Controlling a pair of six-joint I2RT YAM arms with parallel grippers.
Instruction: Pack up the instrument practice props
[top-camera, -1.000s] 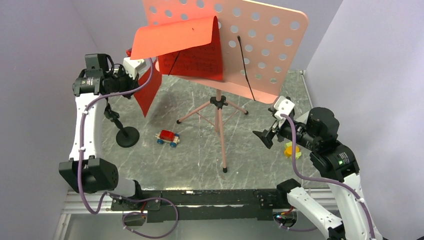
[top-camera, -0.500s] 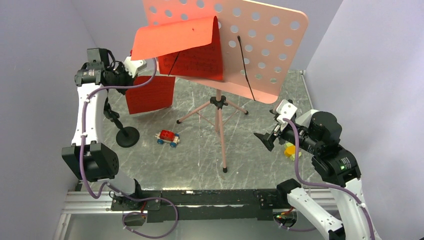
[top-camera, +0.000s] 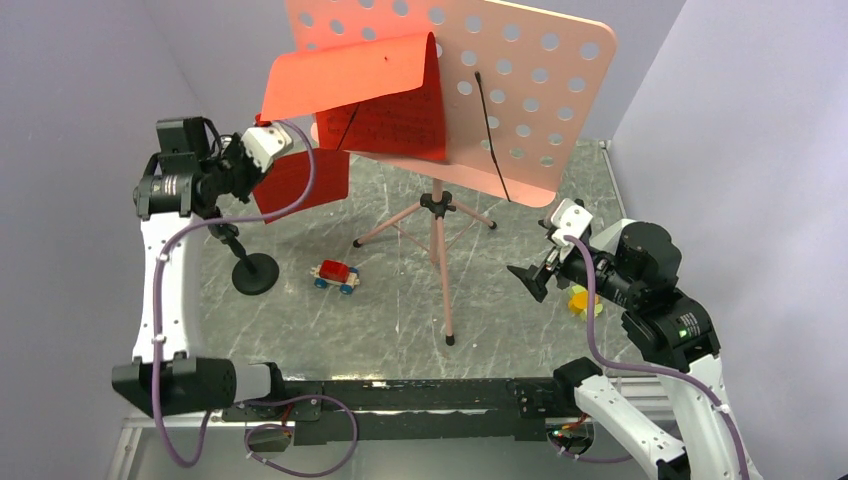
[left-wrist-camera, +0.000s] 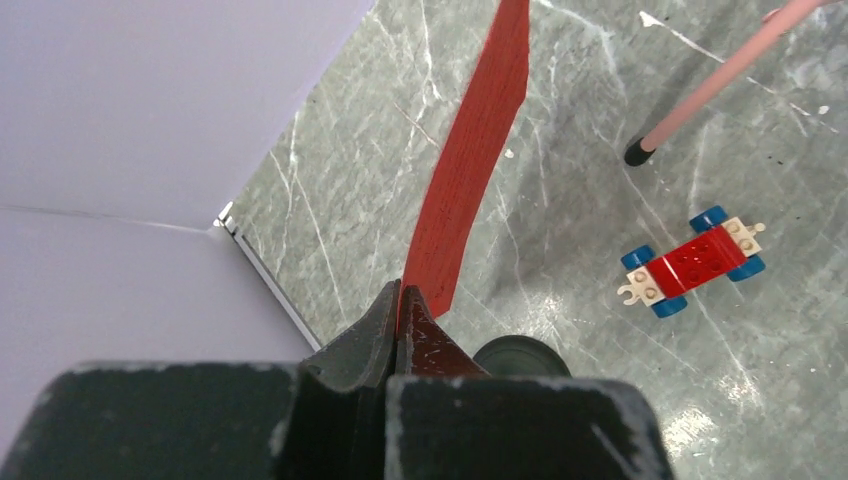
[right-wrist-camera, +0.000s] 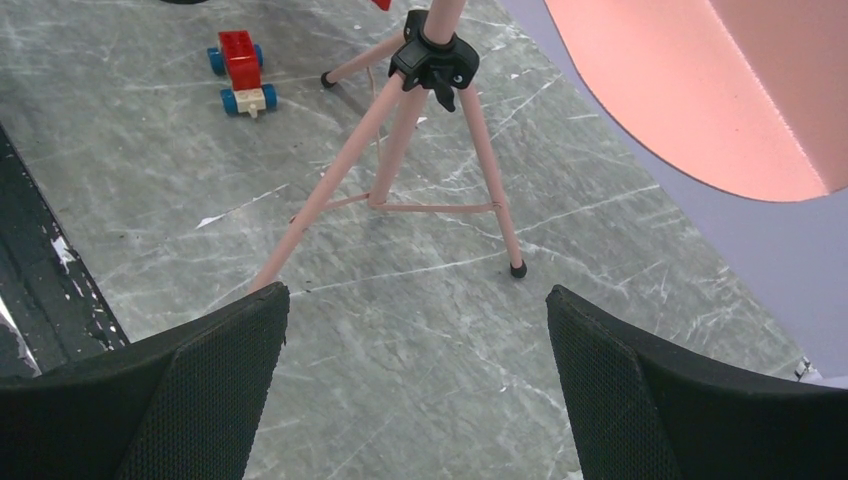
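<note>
The salmon-pink music stand (top-camera: 520, 90) stands mid-table on its tripod legs (right-wrist-camera: 400, 140). A red sheet (top-camera: 385, 95) of printed notes rests on its holed desk, the top edge curled forward. My left gripper (top-camera: 258, 180) is shut on the edge of a second red sheet (top-camera: 305, 178), which hangs in the air left of the stand. In the left wrist view this sheet (left-wrist-camera: 470, 150) runs edge-on away from the pinched gripper (left-wrist-camera: 405, 295). My right gripper (top-camera: 528, 275) hovers open and holds nothing, right of the tripod; in its wrist view the gripper (right-wrist-camera: 412, 300) faces bare tabletop.
A small red toy car (top-camera: 335, 274) with blue wheels sits left of the tripod. A black round-based post (top-camera: 255, 272) stands under my left arm. Something yellow (top-camera: 580, 299) lies under my right arm. Purple walls close in on both sides.
My left arm has drawn back to the left and turned the held red sheet from edge-on to nearly flat-on. The right arm stayed almost still.
</note>
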